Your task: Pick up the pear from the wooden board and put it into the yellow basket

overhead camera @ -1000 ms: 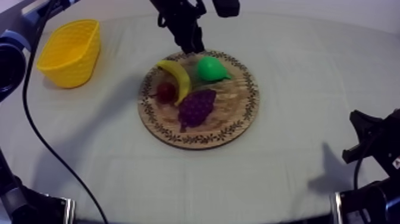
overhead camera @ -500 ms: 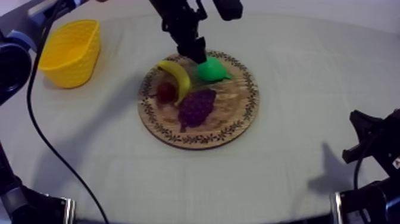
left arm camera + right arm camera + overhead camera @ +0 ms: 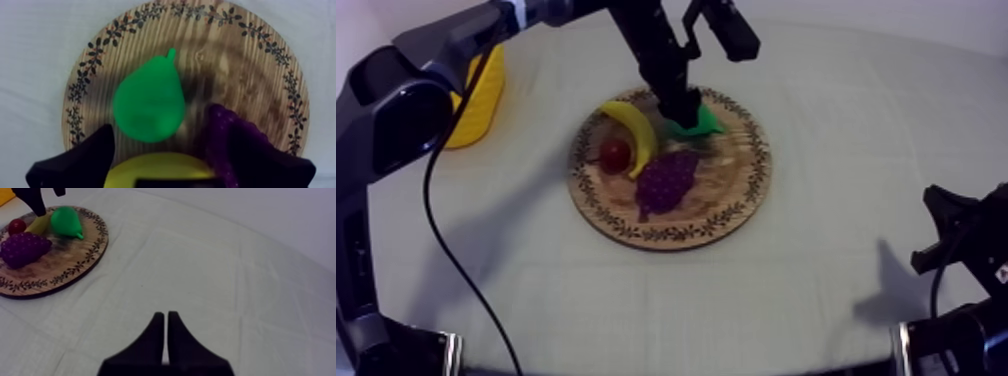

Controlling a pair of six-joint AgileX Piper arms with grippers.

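Noting left gripper [image 3: 686, 110] poised over pear [image 3: 148, 102], fingers spread, gripping nothing. Finding pear lying on board [image 3: 240, 55], just beside banana [image 3: 634, 128] and grapes [image 3: 666, 180], small red fruit [image 3: 615, 153] resting against banana. Recording basket [image 3: 481, 105] standing well apart from board. Observing right gripper [image 3: 165, 315] sitting over cloth [image 3: 225, 278], fingers pressed together, empty.

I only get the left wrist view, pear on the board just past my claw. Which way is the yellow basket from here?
Observer: The top view has the yellow basket on the cloth on the banana's side of the board, partly behind the left arm.
Operator: Is the right claw in the way?
Observer: No, the right claw is shut on nothing, low over bare cloth, well away from the board.
Operator: Anything on the board I miss?
Observer: A small red fruit beside the banana.
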